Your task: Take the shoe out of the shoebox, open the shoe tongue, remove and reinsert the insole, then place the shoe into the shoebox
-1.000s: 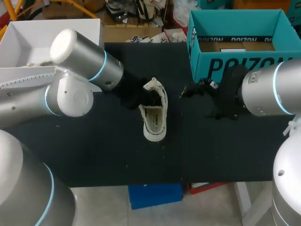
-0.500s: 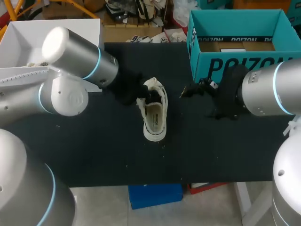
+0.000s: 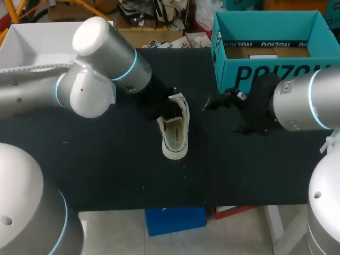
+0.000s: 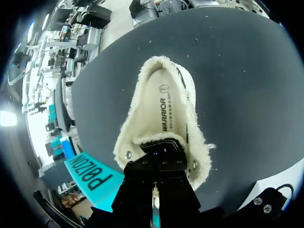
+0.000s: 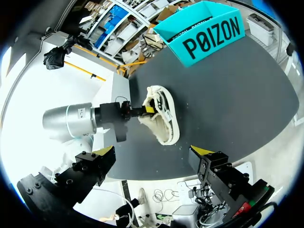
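Head view: shoe (image 3: 175, 133) out on the table (image 3: 106, 159), long axis running straight away from left gripper (image 3: 166, 109) at its tongue end; right gripper (image 3: 212, 101) well apart. Left wrist: fingers pinched on the tongue (image 4: 161, 142). Right wrist: that one's gaping, shoe ahead

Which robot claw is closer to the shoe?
The left claw. It is right at the tongue end of the shoe. The right claw hangs open off to the side, apart from the shoe, in front of the teal shoebox.
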